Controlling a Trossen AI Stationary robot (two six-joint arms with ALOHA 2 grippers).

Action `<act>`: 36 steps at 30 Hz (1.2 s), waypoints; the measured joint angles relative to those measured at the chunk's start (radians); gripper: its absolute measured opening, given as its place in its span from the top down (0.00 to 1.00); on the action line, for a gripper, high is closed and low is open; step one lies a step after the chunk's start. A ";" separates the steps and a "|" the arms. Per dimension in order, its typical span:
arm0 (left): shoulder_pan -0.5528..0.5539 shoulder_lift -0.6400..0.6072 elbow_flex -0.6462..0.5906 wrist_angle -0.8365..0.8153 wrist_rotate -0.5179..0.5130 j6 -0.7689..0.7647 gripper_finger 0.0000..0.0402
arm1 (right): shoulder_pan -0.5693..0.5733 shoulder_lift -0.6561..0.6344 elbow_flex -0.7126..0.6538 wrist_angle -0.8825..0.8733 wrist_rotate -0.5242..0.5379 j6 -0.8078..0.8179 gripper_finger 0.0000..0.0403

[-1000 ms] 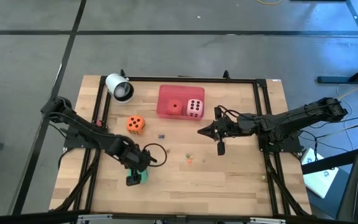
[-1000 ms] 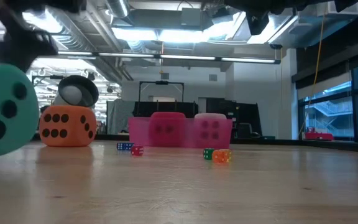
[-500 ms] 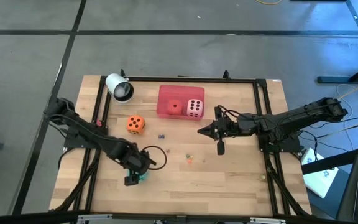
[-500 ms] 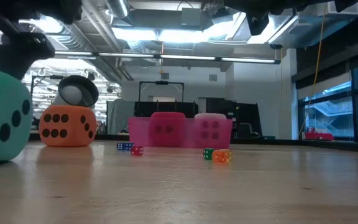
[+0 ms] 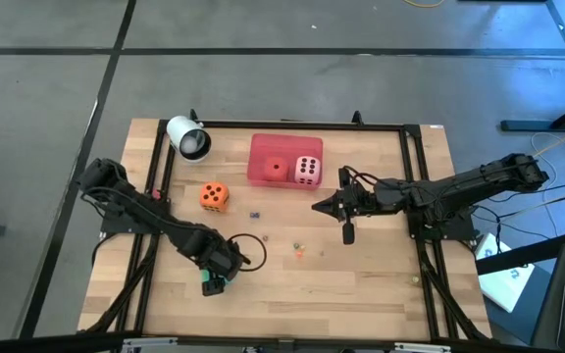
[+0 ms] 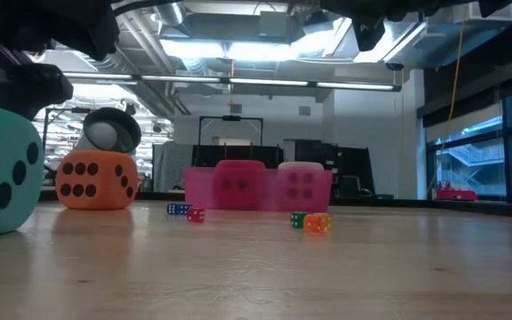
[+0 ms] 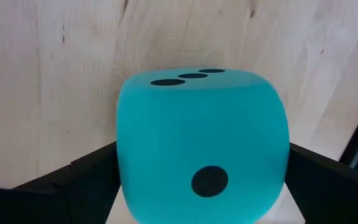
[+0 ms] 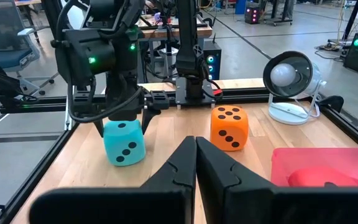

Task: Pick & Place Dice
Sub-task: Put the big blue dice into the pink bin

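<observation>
Teal die bracketed by the left fingers, sitting on the surface, grip not yet made.

I see the left gripper low over the teal die near the front-left of the surface, fingers spread to full width on either side of it, holding nothing; the die sits square on the wood. Risk as I judge it: the die looks soft and fills most of the gap, so an off-centre close could squeeze it out sideways or tip it on lifting. The pink tray, already holding the red die and the pale pink die, lies well apart, with the orange die between; a low carry could clip it. The right gripper hangs mid-surface, fingers pressed together, empty.
</observation>
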 joint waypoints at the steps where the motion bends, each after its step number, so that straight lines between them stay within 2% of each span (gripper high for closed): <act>1: 0.000 0.000 0.000 0.000 -0.001 -0.005 0.00 | 0.000 0.000 0.000 0.000 0.000 0.000 0.97; 8: -0.001 0.000 -0.003 0.021 -0.038 -0.021 0.00 | 0.000 0.000 0.000 0.000 0.000 0.000 0.97; 14: -0.005 0.001 -0.003 0.026 -0.043 -0.024 0.00 | 0.000 0.000 0.000 0.000 0.000 0.000 0.97; 22: -0.005 0.002 -0.003 0.031 -0.047 0.047 0.00 | 0.000 0.000 0.000 0.000 0.000 0.000 0.97; 36: -0.008 0.002 -0.003 0.034 -0.042 0.053 0.00 | 0.000 0.000 0.000 0.000 0.000 0.000 0.97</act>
